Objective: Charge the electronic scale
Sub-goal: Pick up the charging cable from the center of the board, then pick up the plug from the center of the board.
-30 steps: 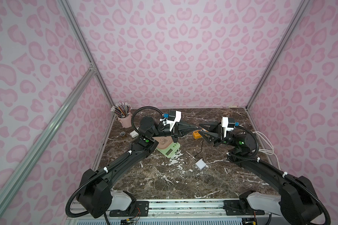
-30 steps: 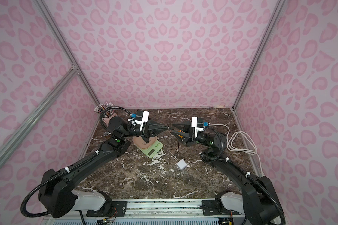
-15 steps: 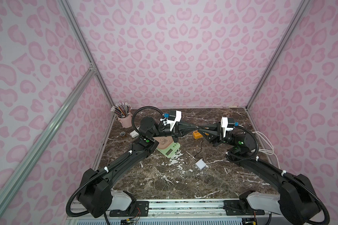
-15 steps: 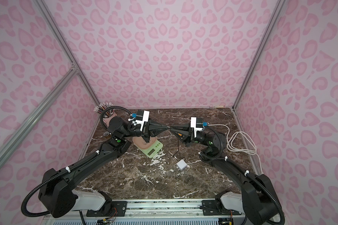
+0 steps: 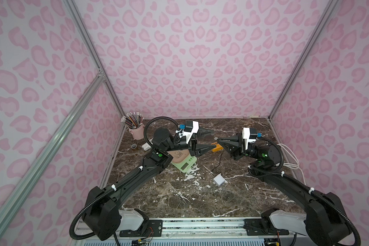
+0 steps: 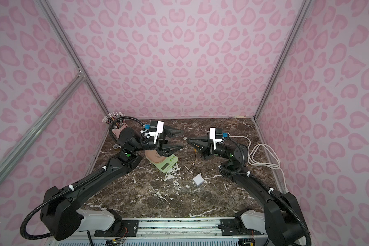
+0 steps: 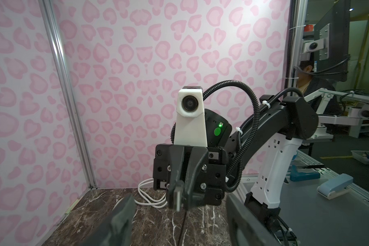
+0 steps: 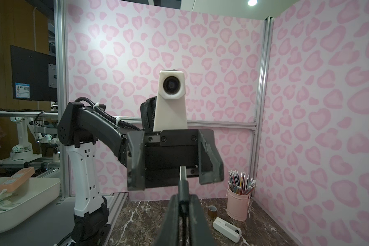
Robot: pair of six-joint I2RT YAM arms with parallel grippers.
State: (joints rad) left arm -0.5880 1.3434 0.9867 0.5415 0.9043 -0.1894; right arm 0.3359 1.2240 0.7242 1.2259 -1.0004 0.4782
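dark marble tabletop (image 5: 179, 202), perhaps chipped beside electronic scale (image 5: 184, 164); pink-patterned walls (image 5: 200, 64)

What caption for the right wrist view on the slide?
Right claw shut on the black cable plug, its metal tip aimed at the open left claw; pink pencil cup behind.

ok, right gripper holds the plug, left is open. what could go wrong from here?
1. The plug sits at the fingertips of the open left gripper; a crooked retreat could knock it out of the right gripper.
2. The black cable hangs down near the white charger cube; if they are joined, carrying the plug off may drag the cube.
3. The electronic scale lies partly under the left arm, port unseen.
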